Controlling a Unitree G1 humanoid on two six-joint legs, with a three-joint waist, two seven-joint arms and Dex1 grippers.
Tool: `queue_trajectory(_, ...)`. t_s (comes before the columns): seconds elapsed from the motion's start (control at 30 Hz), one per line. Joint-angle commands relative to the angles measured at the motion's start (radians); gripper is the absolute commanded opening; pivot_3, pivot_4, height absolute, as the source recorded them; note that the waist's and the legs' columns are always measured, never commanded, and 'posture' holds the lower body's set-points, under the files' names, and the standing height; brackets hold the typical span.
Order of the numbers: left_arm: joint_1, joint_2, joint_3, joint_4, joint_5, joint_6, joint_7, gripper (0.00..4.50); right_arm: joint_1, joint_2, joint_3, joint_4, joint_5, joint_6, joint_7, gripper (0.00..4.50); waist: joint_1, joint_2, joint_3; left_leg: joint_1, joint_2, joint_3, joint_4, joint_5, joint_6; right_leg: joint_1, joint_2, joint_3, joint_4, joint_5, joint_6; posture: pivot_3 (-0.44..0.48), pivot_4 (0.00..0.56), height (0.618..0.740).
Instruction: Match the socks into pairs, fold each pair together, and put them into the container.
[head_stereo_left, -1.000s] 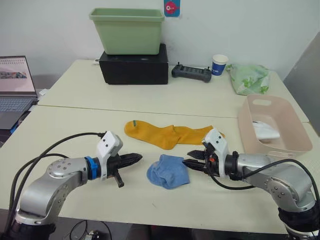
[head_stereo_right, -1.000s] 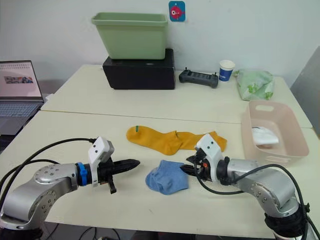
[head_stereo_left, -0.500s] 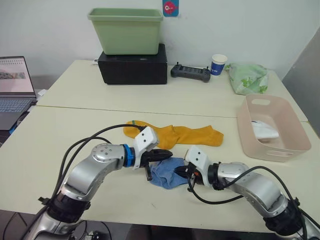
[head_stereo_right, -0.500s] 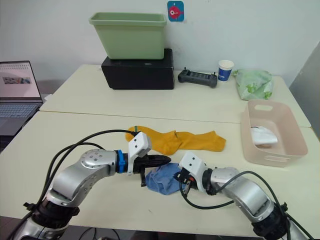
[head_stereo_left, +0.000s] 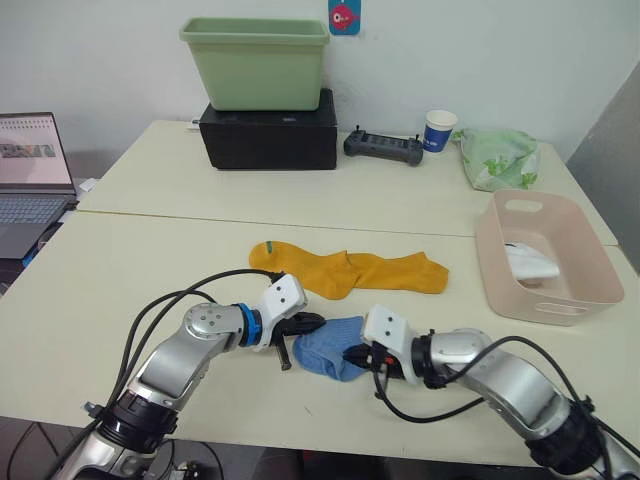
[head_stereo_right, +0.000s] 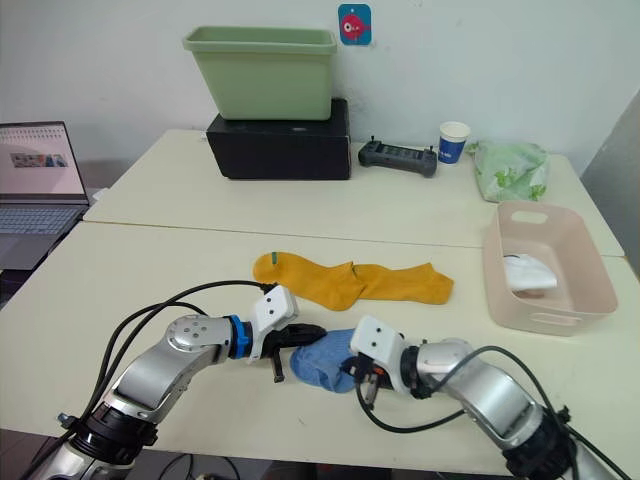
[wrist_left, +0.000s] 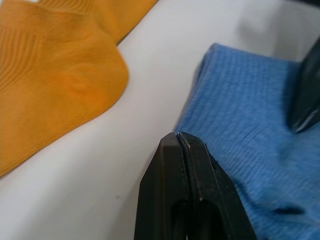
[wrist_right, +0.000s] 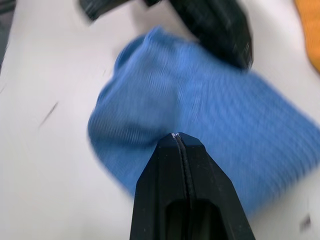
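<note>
Lying between both closed end effectors, touching each, light blue sock (head_stereo_left: 328, 345)

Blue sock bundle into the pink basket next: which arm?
Right, probably. The pink basket sits on the robot's right, and the right claw already touches the blue sock bundle.

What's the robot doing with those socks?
It is sorting socks on the cream table. Both grippers, the left gripper and the right gripper, have their black fingers closed at either side of a folded light blue sock bundle. One mustard-yellow sock lies flat just beyond it. The pale pink plastic basket off to the right already holds something white.
</note>
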Motion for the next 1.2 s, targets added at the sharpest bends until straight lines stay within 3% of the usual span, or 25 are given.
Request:
queue_trajectory(0.03,-0.007,-0.002,0.047,0.025,0.004,-0.037,-0.004,0.0,0.047,-0.027,-0.035,-0.058,0.007,-0.056,0.038,0.04,-0.001,0.0,0.0,0.0,0.0,0.0,0.0,0.0,0.0,0.0,0.0,0.0,0.0,0.0,0.0,0.0,0.15,0.719)
queue_trajectory(0.17,-0.014,0.022,0.098,-0.068,-0.074,-0.04,-0.09,0.0,0.061,-0.003,-0.131,-0.101,0.07,-0.043,0.035,0.04,-0.003,0.0,0.002,-0.001,0.0,0.0,0.0,0.0,0.0,-0.001,0.0,0.0,0.001,0.0,0.0,0.0,0.15,0.719)
queue_trajectory(0.3,-0.027,0.081,0.094,-0.277,-0.189,0.048,-0.195,0.0,0.028,0.005,-0.208,-0.068,0.073,-0.01,0.008,0.04,-0.001,-0.001,0.003,-0.002,0.0,0.0,0.0,0.0,0.0,-0.001,0.0,0.0,0.0,0.0,0.0,0.0,0.15,0.719)
queue_trajectory(0.43,-0.002,0.092,0.027,-0.305,-0.163,0.059,-0.215,0.0,-0.005,0.05,-0.176,0.019,-0.003,-0.05,-0.037,0.04,-0.001,-0.001,0.003,-0.001,0.0,0.001,0.0,0.0,0.0,0.0,-0.001,0.0,0.0,0.0,0.0,0.0,0.15,0.719)
queue_trajectory(0.57,0.035,0.062,-0.093,-0.218,-0.053,-0.012,-0.208,0.0,-0.051,0.133,-0.122,0.114,-0.081,-0.083,-0.089,0.04,-0.004,-0.001,0.004,-0.001,0.0,0.001,0.0,0.0,0.0,-0.001,0.001,0.001,0.0,0.0,0.0,0.0,0.15,0.719)
queue_trajectory(0.7,0.041,0.06,-0.138,-0.112,0.053,-0.084,-0.187,0.0,-0.039,0.133,-0.094,0.124,-0.119,-0.076,-0.081,0.04,0.001,-0.001,0.004,-0.002,0.0,0.0,0.0,0.0,0.0,-0.002,0.001,0.001,0.0,0.0,0.0,0.0,0.15,0.719)
queue_trajectory(0.9,0.075,0.082,-0.103,-0.098,0.049,-0.105,-0.198,0.0,-0.018,0.117,-0.101,0.135,-0.168,-0.068,-0.092,0.04,0.001,0.0,0.003,-0.001,0.0,0.001,0.001,0.0,0.0,-0.001,0.0,0.001,0.001,0.0,0.0,0.0,0.15,0.719)
queue_trajectory(1.2,0.058,0.119,0.089,-0.259,-0.108,0.023,-0.187,0.0,0.018,0.097,-0.25,0.052,-0.088,-0.053,-0.067,0.04,0.0,0.0,0.004,-0.002,0.0,0.0,0.001,0.0,0.0,-0.001,0.0,0.0,0.001,0.0,0.0,0.0,0.15,0.719)
